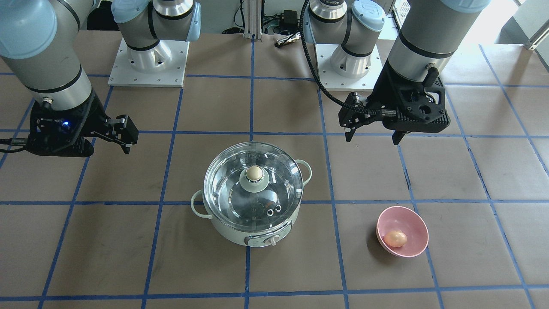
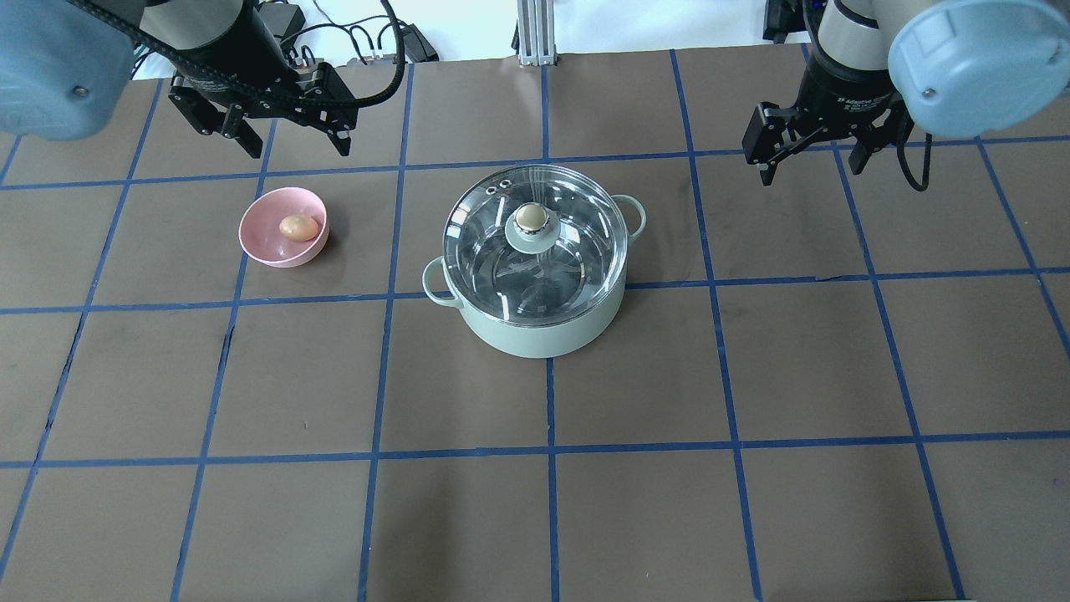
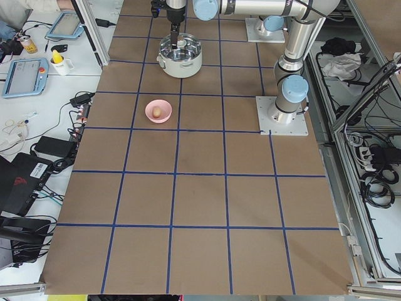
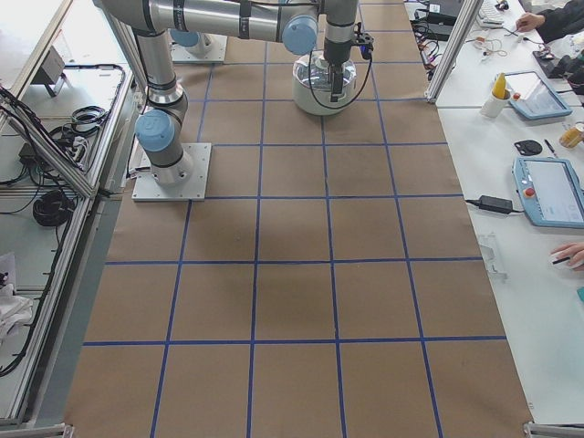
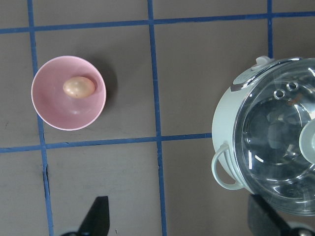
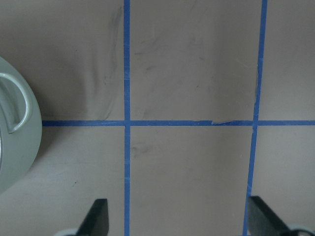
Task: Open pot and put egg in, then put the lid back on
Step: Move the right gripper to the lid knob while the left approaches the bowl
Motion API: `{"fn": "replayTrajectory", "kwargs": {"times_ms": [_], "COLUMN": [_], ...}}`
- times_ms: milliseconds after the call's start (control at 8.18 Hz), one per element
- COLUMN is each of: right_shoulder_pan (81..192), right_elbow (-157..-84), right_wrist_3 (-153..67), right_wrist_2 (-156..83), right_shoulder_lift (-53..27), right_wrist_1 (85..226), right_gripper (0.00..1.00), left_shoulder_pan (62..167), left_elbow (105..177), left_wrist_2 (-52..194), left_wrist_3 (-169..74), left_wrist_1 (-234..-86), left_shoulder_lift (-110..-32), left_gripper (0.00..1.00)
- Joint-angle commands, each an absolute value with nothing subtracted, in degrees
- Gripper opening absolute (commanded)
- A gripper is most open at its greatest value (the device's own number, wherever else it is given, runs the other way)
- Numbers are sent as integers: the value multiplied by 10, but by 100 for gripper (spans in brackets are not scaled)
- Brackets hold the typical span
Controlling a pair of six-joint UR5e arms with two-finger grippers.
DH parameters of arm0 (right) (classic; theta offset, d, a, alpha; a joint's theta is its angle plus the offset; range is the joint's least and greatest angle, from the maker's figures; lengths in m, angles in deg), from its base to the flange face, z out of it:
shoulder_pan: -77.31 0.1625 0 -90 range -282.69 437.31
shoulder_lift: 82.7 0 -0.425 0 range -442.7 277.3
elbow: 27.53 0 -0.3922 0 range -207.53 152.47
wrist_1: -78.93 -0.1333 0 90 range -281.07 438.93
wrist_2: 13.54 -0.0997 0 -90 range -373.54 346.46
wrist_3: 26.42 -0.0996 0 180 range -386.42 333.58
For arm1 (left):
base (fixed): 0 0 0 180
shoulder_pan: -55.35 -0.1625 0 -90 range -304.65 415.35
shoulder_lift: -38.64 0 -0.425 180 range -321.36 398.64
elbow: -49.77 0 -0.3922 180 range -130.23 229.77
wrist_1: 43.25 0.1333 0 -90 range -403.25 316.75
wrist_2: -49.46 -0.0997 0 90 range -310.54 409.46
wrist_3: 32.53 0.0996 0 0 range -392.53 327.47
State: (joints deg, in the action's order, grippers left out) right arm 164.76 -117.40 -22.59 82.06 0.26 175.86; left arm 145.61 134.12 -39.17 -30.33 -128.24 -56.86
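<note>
Left gripper (image 2: 297, 150) and right gripper (image 2: 815, 167) are hanging open; an off-centre pinch on the knob (image 2: 532, 218) would risk dropping the lid (image 2: 577, 251).

I see the table (image 2: 669, 376) in flat brown, crossed by a grid of blue tape lines. The pot (image 2: 543, 334) is pale mint green outside and shiny steel inside; its dial (image 1: 271, 240) is pale on a silvery panel. The lid (image 2: 585, 259) is clear glass with a pale green centre, and its knob (image 2: 532, 218) is beige. The egg (image 2: 298, 227) is tan-peach. The bowl (image 2: 259, 247) is plain pink. The left gripper (image 2: 298, 150) and right gripper (image 2: 811, 163) are black. The left arm (image 1: 429, 38) and right arm (image 1: 47, 64) are grey with pale blue joint caps.
</note>
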Motion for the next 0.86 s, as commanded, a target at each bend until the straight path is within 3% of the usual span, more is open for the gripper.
{"fn": "replayTrajectory", "kwargs": {"times_ms": [0,245,734], "right_shoulder_pan": [1648,1648,1685], "right_elbow": [-1177,-1178,-1178], "right_wrist_3": [-224,-225,-233], "right_wrist_2": [821,813,788], "right_shoulder_lift": [7,7,7], "right_wrist_1": [1766,1766,1787], "right_gripper": [100,100,100], "left_shoulder_pan": [1456,1440,1308], "left_elbow": [1342,1348,1366], "left_wrist_2": [-390,-385,-384], "left_wrist_3": [-302,-302,-307], "left_wrist_1": [-1284,-1282,-1286], "left_shoulder_lift": [-568,-575,-611], "left_gripper": [100,100,100]}}
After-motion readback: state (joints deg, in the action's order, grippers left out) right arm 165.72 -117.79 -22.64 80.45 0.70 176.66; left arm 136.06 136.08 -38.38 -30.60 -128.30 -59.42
